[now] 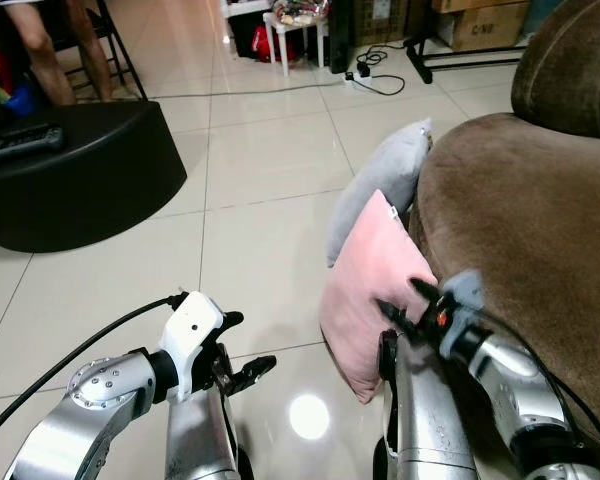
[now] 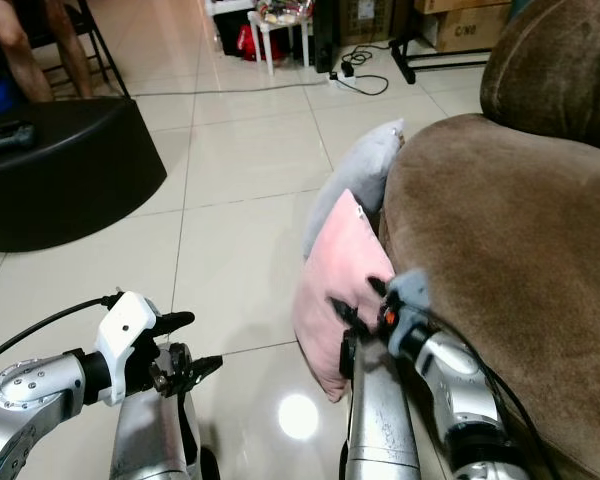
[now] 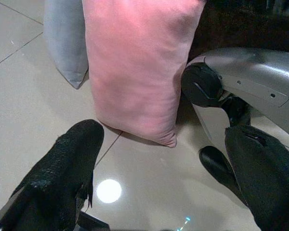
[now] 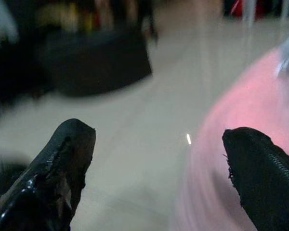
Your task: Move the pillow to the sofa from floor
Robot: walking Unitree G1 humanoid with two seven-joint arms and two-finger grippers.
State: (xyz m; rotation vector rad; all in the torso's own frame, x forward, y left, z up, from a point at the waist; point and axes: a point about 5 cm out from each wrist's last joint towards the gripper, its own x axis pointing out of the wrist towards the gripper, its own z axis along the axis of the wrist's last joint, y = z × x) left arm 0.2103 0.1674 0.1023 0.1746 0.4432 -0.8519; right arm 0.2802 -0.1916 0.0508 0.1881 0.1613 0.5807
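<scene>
Your pink pillow [image 1: 372,290] stands on edge on the tiled floor [image 1: 250,230], leaning against the brown sofa [image 1: 530,250], with a grey pillow [image 1: 380,185] just behind it. Your right tool [image 1: 405,305], fingers spread open, sits at the pink pillow's sofa-side edge; its wrist view is blurred. Your left tool [image 1: 242,372] hovers open above the floor, apart from the pillow. A black ottoman [image 1: 75,175] sits far left, partly cut off.

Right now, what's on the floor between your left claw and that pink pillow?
Nothing: bare, shiny floor tile lies between the open left claw and the pink pillow, seen best in the left wrist view.
</scene>
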